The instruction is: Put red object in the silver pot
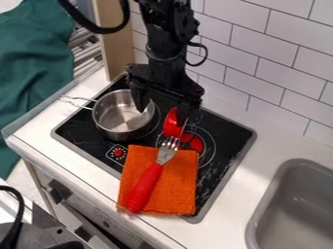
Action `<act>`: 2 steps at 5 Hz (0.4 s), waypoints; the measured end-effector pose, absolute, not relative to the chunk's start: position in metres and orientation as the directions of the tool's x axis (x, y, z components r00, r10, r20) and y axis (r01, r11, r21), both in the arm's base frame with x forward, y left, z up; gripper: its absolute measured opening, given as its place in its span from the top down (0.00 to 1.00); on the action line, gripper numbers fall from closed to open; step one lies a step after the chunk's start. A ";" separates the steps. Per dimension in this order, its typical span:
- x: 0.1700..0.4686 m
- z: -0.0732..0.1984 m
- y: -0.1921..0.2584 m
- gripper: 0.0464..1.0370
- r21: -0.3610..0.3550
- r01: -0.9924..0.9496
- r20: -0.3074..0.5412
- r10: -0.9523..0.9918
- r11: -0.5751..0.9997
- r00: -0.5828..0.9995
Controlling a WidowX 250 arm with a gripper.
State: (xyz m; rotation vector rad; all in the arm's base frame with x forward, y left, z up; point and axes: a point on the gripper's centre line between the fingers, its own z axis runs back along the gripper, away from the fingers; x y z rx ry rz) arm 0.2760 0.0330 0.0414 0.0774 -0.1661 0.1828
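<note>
The gripper (161, 106) hangs over the back of the stove, its two fingers spread apart, one over the silver pot's right side and the other beside the red object. That red object (172, 123) lies on the black cooktop just right of the pot, below the gripper's right side. The silver pot (112, 113) stands on the left of the cooktop with its handle to the upper left; its visible inside holds nothing. A fork with a red handle (144, 187) rests on an orange cloth, tines towards the red object.
The orange cloth (181, 187) covers the front of the cooktop (228, 133). A grey sink (296, 204) is at the lower right, a tiled wall (250, 61) behind. Another red patch (192, 141) shows on the right burner.
</note>
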 end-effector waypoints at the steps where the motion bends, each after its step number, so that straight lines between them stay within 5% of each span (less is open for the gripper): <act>1: 0.271 0.032 0.032 0.04 0.059 -0.188 0.134 0.179 0.980 0.975; 2: 0.284 0.019 0.027 0.04 0.039 -0.175 0.112 0.170 0.984 0.979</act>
